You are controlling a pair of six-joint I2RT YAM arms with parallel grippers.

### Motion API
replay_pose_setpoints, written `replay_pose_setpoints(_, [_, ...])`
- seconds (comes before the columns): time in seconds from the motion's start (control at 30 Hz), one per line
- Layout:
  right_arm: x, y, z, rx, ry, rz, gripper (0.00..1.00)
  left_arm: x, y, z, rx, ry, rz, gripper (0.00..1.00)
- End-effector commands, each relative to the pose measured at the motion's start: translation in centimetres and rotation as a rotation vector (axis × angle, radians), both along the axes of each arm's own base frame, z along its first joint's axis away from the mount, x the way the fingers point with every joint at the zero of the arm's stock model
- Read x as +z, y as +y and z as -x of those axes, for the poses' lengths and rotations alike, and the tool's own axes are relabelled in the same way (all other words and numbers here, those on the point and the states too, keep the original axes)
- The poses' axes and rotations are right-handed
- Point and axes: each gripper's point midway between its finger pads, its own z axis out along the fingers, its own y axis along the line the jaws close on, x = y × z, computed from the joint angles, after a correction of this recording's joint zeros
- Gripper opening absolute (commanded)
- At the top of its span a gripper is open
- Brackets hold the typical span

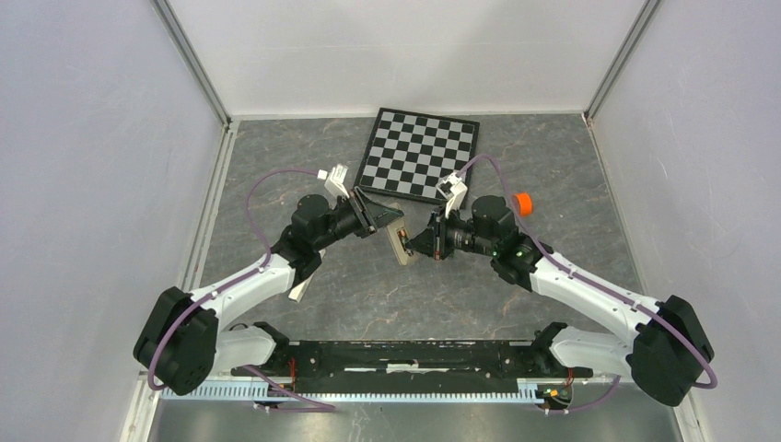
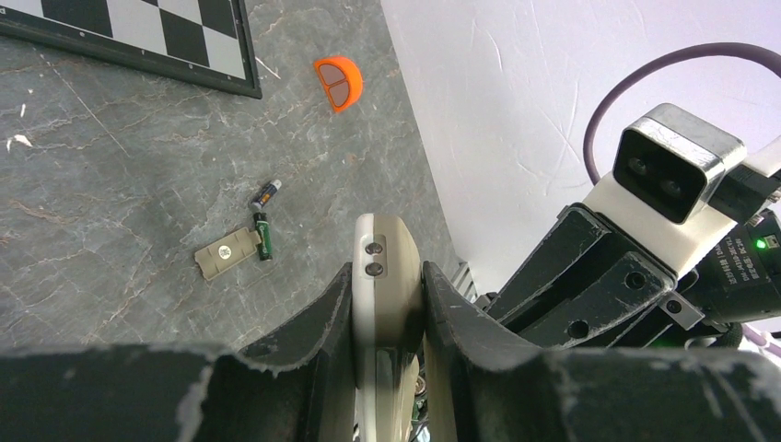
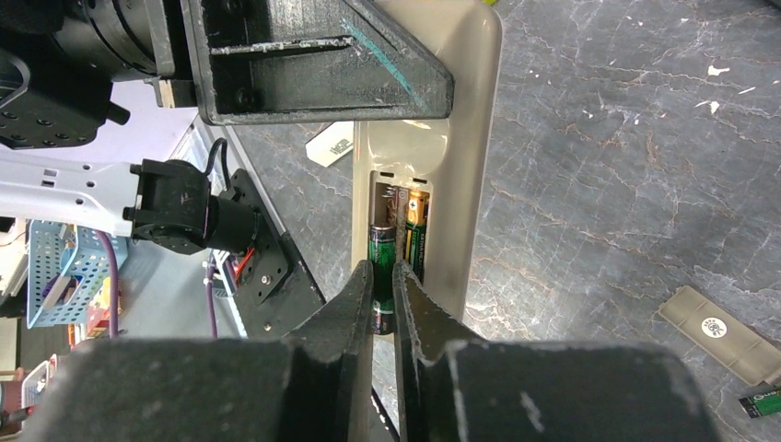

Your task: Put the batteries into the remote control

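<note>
The left gripper [image 2: 387,293] clamps the remote control [image 2: 382,241] by its edges. The right gripper [image 3: 382,276] pinches a battery [image 3: 381,247] at its open recess, beside a second battery [image 3: 415,230] already seated. Farther off, two batteries [image 2: 264,239] lie by the cover [image 2: 226,255], then an orange cap [image 2: 338,83] and a chessboard [image 2: 138,37]

The battery [image 3: 382,241] pinched between the right gripper's [image 3: 382,269] jaws wears a glossy green wrap with a dark band. The fingers [image 3: 341,322] look like matt black plastic, rough and chipped pale along their edges, and the left gripper [image 2: 388,273] looks the same. The remote control [image 2: 378,230] clamped in the left jaws is smooth cream plastic with a soft sheen. Under both jaws the table [image 3: 599,138] is matt grey with stone-like veining. Beside the right jaws lies a battery cover [image 3: 718,333] of dull beige plastic; far beyond the left jaws, an orange cap [image 2: 338,83] is smooth, bright plastic
</note>
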Motion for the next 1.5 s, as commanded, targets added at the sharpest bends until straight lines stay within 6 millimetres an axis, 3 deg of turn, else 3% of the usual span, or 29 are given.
replay_pose_setpoints(0.0, [1.0, 0.4, -1.0, -0.038, -0.01, 0.029, 0.15, 2.5, -0.2, -0.1, 0.012, -0.032, 0.082, 0.02])
replay_pose_setpoints(0.17, [-0.2, 0.3, -1.5, -0.069, 0.028, 0.078, 0.19, 2.6, -0.2, -0.1, 0.02, -0.001, 0.113, 0.02])
replay_pose_setpoints(0.47, [0.0, 0.2, -1.8, -0.095, 0.058, 0.104, 0.3, 2.8, 0.1, -0.2, 0.046, 0.044, 0.151, 0.02])
replay_pose_setpoints(1.13, [4.3, 0.7, -2.6, -0.121, 0.038, 0.044, 0.45, 3.8, 0.9, 0.8, 0.043, 0.08, 0.218, 0.02])
replay_pose_setpoints(1.33, [7.6, 0.8, -2.0, -0.12, -0.009, -0.082, 0.48, 4.3, 1.2, 0.8, 0.052, 0.091, 0.254, 0.02])
replay_pose_setpoints(1.4, [9.1, 0.7, -1.8, -0.123, -0.038, -0.146, 0.53, 4.7, 1.3, 0.8, 0.054, 0.097, 0.281, 0.02])
replay_pose_setpoints(1.47, [10.1, 0.3, -1.4, -0.133, -0.059, -0.211, 0.65, 5.2, 1.4, 0.8, 0.054, 0.107, 0.315, 0.02])
